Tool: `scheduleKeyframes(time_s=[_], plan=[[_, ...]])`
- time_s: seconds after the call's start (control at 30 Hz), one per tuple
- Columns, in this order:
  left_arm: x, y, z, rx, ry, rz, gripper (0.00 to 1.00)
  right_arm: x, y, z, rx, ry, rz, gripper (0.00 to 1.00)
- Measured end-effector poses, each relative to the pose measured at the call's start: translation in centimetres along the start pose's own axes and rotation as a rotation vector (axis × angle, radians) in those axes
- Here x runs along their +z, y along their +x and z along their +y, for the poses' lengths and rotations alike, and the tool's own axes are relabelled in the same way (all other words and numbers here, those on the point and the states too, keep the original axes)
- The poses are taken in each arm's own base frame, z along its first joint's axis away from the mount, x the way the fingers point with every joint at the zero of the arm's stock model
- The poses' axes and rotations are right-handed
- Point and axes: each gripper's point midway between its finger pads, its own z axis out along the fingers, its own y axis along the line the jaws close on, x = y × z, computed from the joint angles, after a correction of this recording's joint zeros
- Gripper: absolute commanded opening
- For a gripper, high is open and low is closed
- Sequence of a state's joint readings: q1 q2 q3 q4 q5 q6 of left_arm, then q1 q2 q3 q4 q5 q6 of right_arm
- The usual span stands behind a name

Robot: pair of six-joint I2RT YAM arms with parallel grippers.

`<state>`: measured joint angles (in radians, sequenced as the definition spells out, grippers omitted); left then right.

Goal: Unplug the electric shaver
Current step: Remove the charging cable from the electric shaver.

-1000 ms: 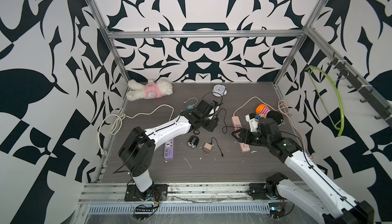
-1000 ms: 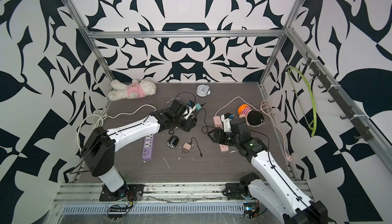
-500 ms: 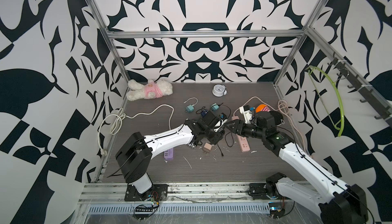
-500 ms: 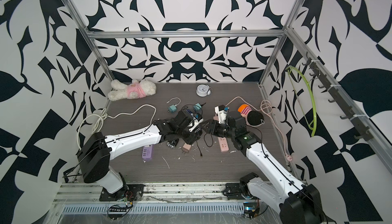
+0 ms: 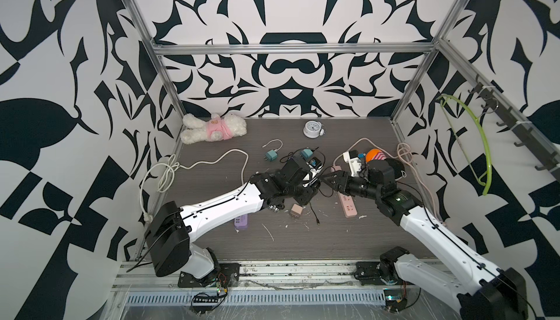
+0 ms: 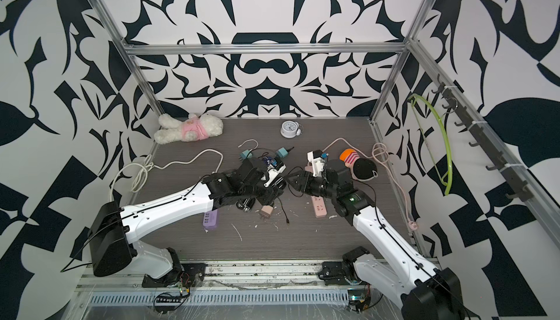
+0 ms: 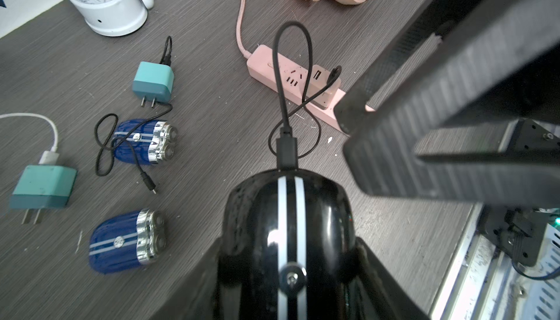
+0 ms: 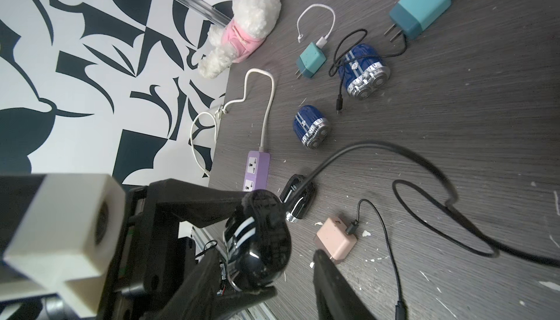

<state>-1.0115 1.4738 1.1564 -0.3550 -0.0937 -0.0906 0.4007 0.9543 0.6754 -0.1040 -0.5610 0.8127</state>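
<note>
Left pincer [image 8: 259, 245]: clamped on the black striped shaver [image 7: 288, 227], above the surface [image 5: 303, 242]
Right pincer [image 7: 348, 133]: jaws apart, holding nothing, just beside the cable plug [image 7: 286, 148]
Left wrist view only: cable plug seated in the shaver's end, cable looping to the pink power strip [image 7: 272, 67]
Right wrist view: second black shaver [image 8: 298, 200] lying beside the purple strip [image 8: 257, 173]
Both top views: the grip is hidden under the arms

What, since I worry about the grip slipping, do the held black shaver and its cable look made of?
The black shaver looks like glossy hard plastic, going by the sharp light reflections on its shell; its white stripes could be painted or inlaid. The charging cable seems to have a matte black rubbery or plastic sheath: it bends in soft loops and shows no shine.
</note>
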Motion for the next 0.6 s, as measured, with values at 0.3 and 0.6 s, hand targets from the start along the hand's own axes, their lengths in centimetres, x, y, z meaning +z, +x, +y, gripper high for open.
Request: scheduleKeyframes(time_s=[0.3,0.6], plan=[[-0.3,1.1,-0.7,-0.006,-0.005,0.019,0.49,0.9,-0.1,-0.4,0.038,-0.031,-0.008,0.54],[-1.3,0.8,-1.2,-0.020,0.000,-0.006,0.49,2.0,0.0,-0.7,0.052,-0.043,0.001,0.52]])
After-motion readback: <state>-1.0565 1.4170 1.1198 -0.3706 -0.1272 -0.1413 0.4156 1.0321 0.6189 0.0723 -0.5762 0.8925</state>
